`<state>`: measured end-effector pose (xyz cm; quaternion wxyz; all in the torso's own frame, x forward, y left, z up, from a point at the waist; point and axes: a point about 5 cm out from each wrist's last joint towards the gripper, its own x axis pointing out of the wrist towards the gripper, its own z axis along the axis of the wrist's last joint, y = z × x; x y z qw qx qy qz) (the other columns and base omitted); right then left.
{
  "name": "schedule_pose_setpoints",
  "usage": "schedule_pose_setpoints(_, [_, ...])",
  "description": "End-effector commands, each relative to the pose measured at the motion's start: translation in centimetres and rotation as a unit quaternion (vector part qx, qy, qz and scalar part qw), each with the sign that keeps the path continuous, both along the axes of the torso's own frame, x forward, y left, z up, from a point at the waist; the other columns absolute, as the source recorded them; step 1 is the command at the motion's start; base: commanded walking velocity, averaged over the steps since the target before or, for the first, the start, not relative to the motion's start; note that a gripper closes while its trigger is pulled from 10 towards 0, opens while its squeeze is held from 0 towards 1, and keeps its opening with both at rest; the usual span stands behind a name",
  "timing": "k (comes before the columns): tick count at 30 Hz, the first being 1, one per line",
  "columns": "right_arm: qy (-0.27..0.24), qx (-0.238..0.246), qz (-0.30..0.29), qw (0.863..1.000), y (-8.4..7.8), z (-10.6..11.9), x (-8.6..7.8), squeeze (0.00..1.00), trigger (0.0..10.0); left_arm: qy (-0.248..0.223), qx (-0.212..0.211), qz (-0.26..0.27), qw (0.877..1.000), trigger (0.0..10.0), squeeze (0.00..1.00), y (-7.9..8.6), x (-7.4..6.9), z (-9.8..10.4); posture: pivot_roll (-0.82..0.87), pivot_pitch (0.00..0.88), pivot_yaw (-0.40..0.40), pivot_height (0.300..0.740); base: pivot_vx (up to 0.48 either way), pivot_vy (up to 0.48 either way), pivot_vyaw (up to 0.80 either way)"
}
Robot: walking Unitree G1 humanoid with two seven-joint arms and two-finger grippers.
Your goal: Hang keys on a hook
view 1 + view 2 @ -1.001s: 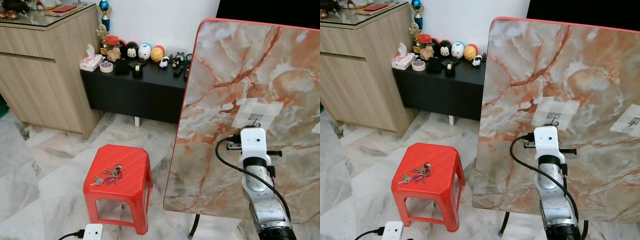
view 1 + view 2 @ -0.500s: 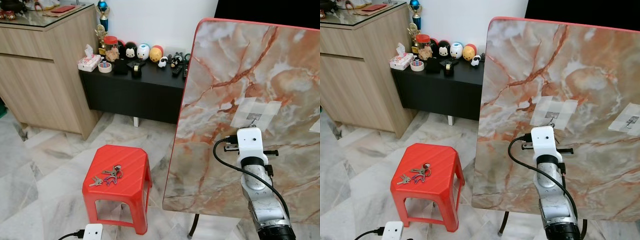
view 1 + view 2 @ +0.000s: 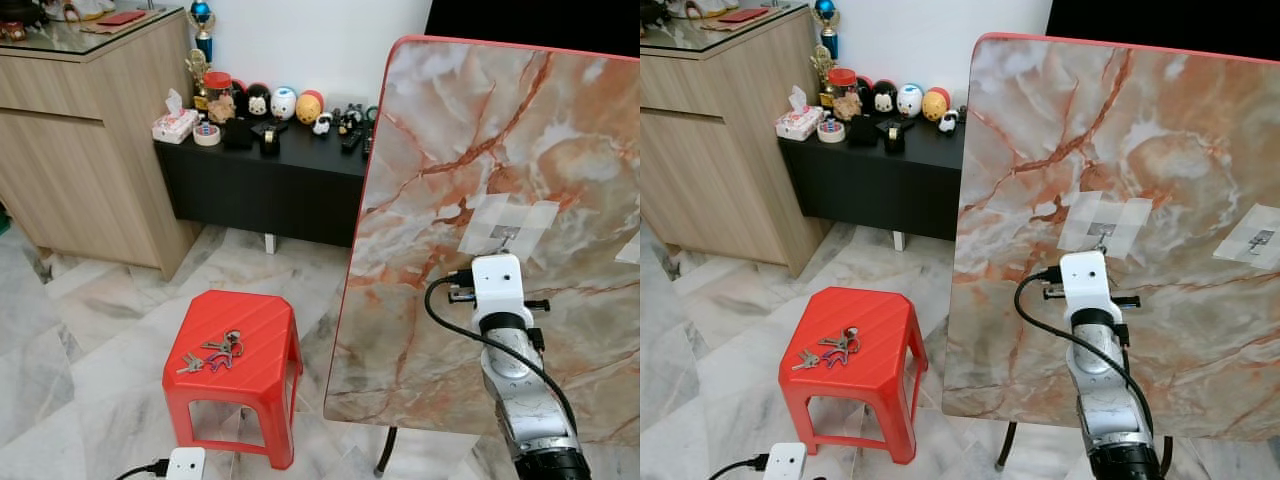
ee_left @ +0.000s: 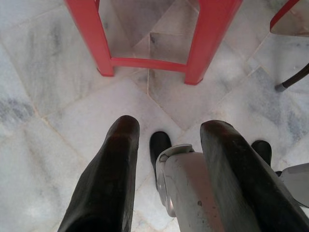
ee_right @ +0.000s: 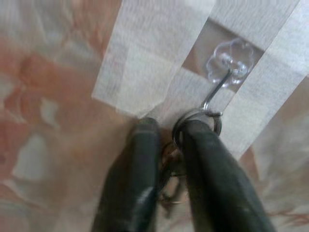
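Since a second ago my right arm has stayed in nearly the same place against the marble board, close to the taped hook. My right gripper (image 5: pixel 166 140) is pinching a key ring (image 5: pixel 197 126) between nearly closed fingers (image 5: pixel 140 159), and the ring is touching the lower end of the hook (image 5: pixel 226 67), a clear plastic flower with a wire stem held to the marble board (image 3: pixel 470 130) under tape strips (image 5: pixel 154 58). My left gripper (image 4: pixel 166 145) is hanging idle near the floor (image 4: pixel 58 96), fingers parted and holding nothing. Further out, a second bunch of keys (image 3: pixel 215 352) is lying on the red stool (image 3: pixel 260 330). Beyond it, small figurines (image 3: pixel 285 103) are lining a black cabinet (image 3: pixel 270 185) beside a wooden counter (image 3: pixel 90 130).
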<state>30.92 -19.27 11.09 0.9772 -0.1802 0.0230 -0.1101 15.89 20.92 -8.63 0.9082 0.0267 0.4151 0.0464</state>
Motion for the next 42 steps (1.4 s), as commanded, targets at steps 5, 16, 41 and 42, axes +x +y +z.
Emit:
schedule_pose_setpoints(5, [-0.045, 0.01, 0.004, 0.999, 0.0, 1.7, 0.3, 1.0, 10.0, 0.011, 0.0, -0.003, 1.0, 10.0, 0.0, -0.2, -0.6, -0.3, 0.07, 0.0, -0.106, 0.74, 0.0, 0.0, 0.0])
schedule_pose_setpoints(16, [-0.052, 0.037, 0.028, 0.998, 0.8, 1.6, -0.8, 0.0, 10.0, 0.013, -0.001, -0.003, 1.0, 10.0, 0.0, -0.2, -0.6, -0.3, 0.08, 0.0, -0.104, 0.74, 0.0, 0.0, 0.0])
schedule_pose_setpoints(41, [0.149, 0.17, 0.008, 0.974, 0.2, -8.0, -4.7, 0.0, 10.0, 0.006, 0.002, -0.003, 1.0, 10.0, 0.0, -0.2, -0.2, -0.1, 0.07, 0.0, -0.104, 0.74, 0.0, 0.0, 0.0])
schedule_pose_setpoints(42, [0.173, 0.178, -0.004, 0.969, 0.0, -9.2, -5.2, 0.0, 10.0, 0.006, 0.002, -0.002, 1.0, 10.0, 0.0, -0.1, -0.2, -0.1, 0.07, 0.0, -0.104, 0.74, 0.0, 0.0, 0.0])
